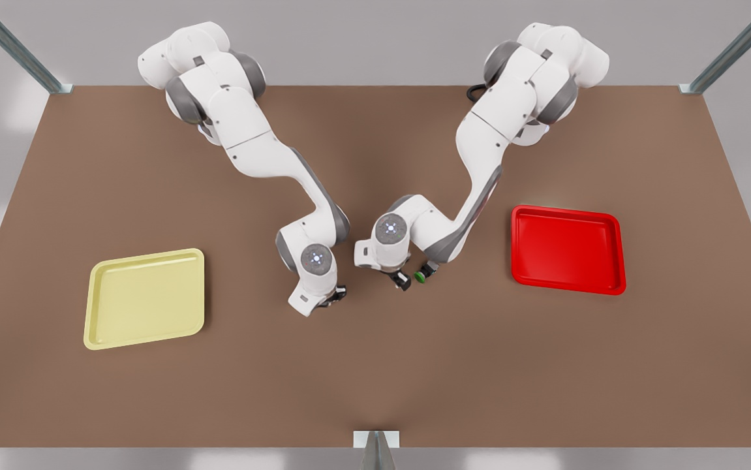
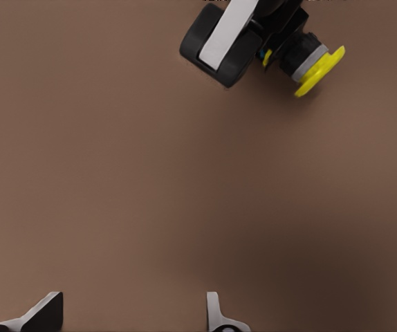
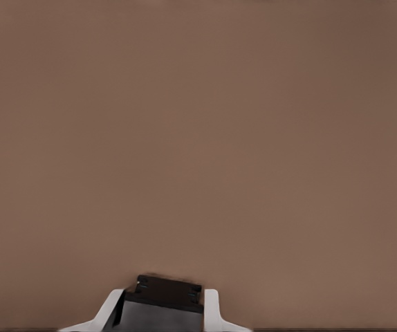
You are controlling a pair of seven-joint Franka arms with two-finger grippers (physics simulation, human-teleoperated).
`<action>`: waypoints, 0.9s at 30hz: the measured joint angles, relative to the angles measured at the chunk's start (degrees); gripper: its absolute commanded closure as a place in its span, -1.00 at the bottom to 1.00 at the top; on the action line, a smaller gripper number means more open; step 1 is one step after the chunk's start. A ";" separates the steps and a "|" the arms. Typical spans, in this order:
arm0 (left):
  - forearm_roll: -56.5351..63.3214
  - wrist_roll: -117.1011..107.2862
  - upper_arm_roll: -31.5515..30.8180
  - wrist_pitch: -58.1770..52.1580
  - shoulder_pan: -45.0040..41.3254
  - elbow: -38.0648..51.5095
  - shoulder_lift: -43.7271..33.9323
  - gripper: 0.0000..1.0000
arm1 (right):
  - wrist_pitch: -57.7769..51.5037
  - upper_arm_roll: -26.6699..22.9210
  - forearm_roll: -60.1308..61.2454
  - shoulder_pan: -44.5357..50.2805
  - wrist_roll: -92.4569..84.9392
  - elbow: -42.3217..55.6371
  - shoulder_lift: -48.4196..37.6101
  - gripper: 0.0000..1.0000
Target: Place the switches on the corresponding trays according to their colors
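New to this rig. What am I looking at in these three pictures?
Two simulated robot arms with two-finger grippers work low over the middle of a brown table. The wide picture comes from a fixed camera facing them; the other two come from wrist cameras. On the table lie a pale yellow tray, a red tray and a green-capped switch. The right gripper is shut on the yellow-capped switch. The left gripper is open and empty; its camera sees the right one farther off.
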 measured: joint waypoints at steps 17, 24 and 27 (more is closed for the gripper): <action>-3.97 -0.11 5.68 -0.08 0.29 3.77 1.95 -0.99 | -4.81 -12.69 -0.65 -3.19 -35.91 -33.93 -24.52 0.01; -5.86 1.29 6.17 -0.35 4.47 -2.72 -0.11 -0.99 | -0.71 -27.02 -0.97 -4.81 -65.46 -32.28 -20.21 0.01; -6.04 0.90 6.17 -0.51 5.45 -4.29 -1.60 -0.99 | -0.72 -27.16 -1.05 -5.10 -66.33 -31.92 -20.00 -1.00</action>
